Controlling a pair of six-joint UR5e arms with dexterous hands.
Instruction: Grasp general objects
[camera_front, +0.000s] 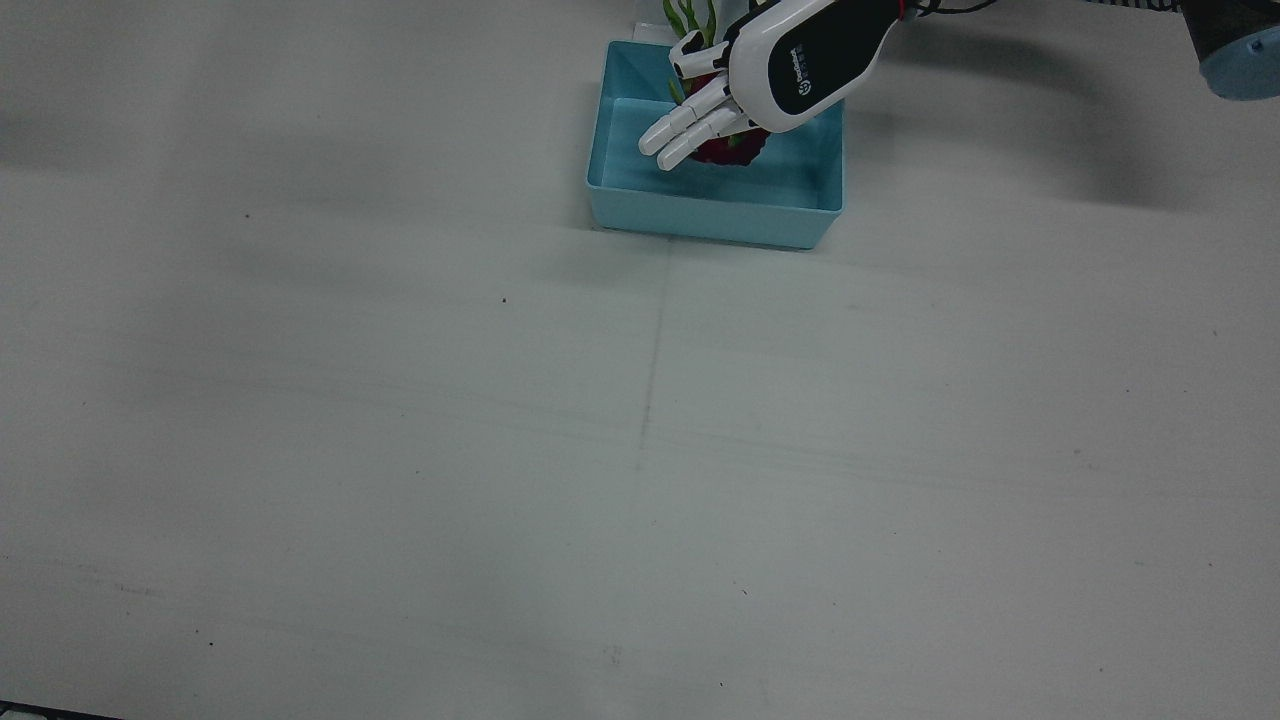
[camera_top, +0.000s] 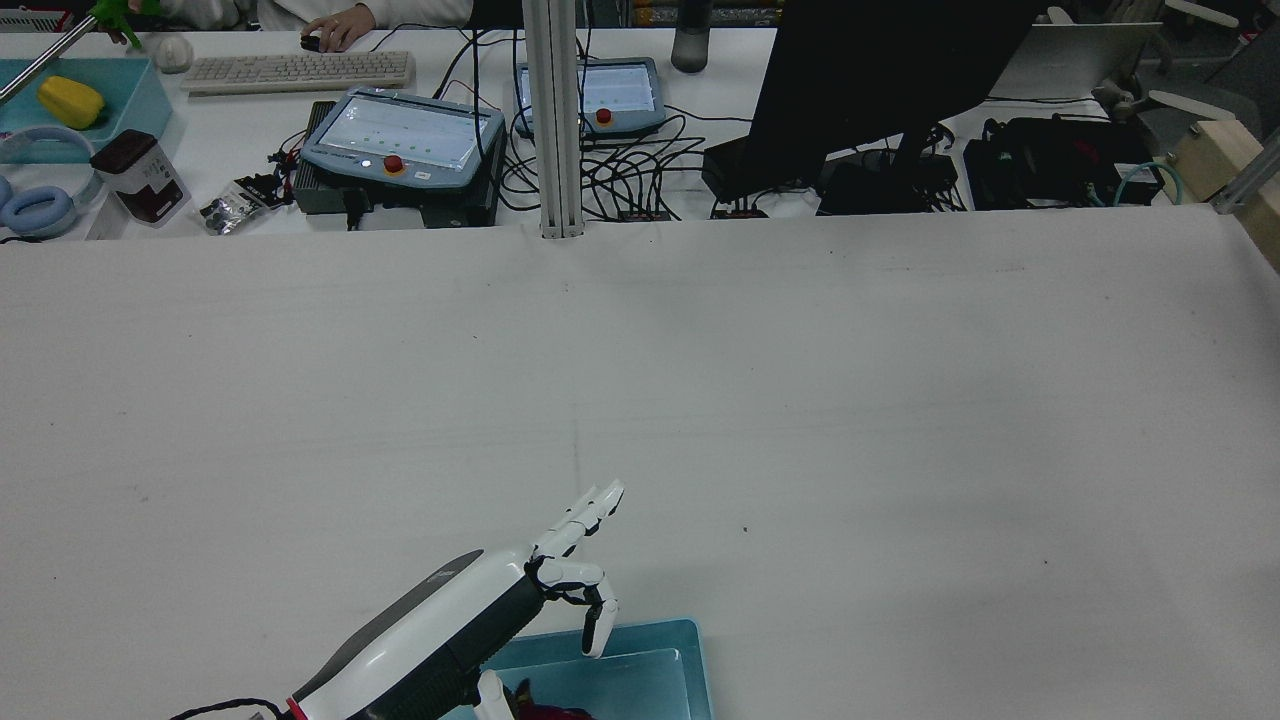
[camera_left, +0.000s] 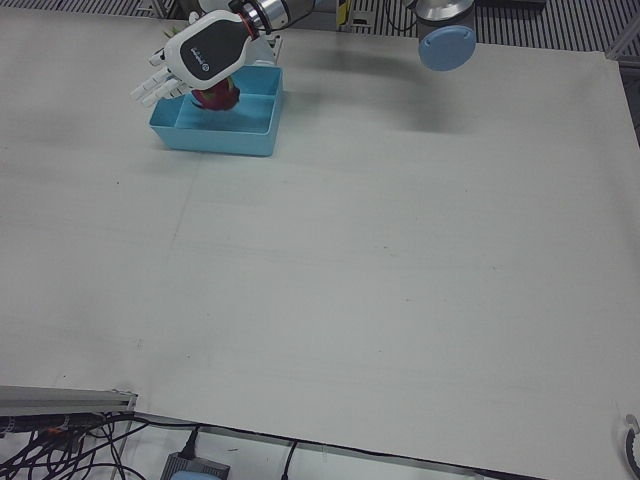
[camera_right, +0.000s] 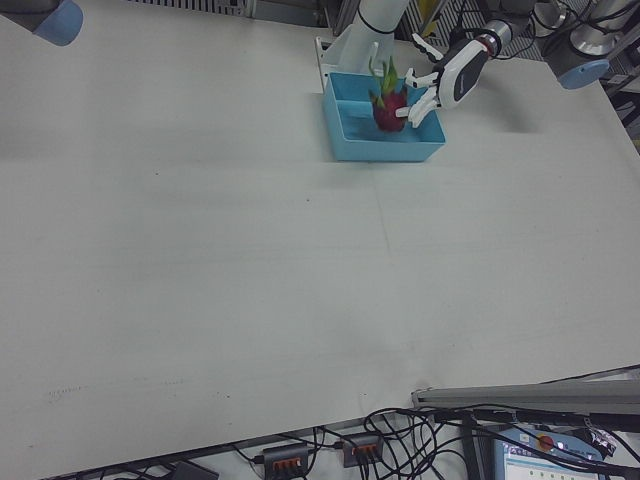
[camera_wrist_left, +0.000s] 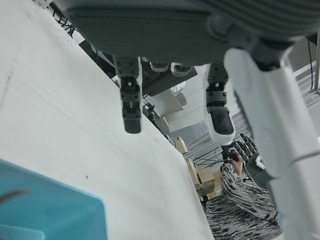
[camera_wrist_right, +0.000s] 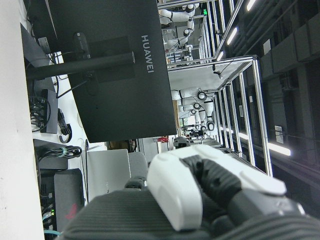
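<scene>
The left hand (camera_front: 745, 85) is hovering over the blue bin (camera_front: 700, 215), covering most of the dragon fruit (camera_right: 388, 105) lying inside it; the fingers (camera_front: 680, 130) are spread loosely and gripping nothing. The right hand (camera_wrist_right: 200, 200) is showing in its own view and in the left hand's, its fingers open. The table (camera_front: 500, 450) around the bin is lying bare.

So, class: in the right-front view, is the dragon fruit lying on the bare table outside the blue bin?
No, the dragon fruit sits inside the blue bin, beside the left hand.
</scene>
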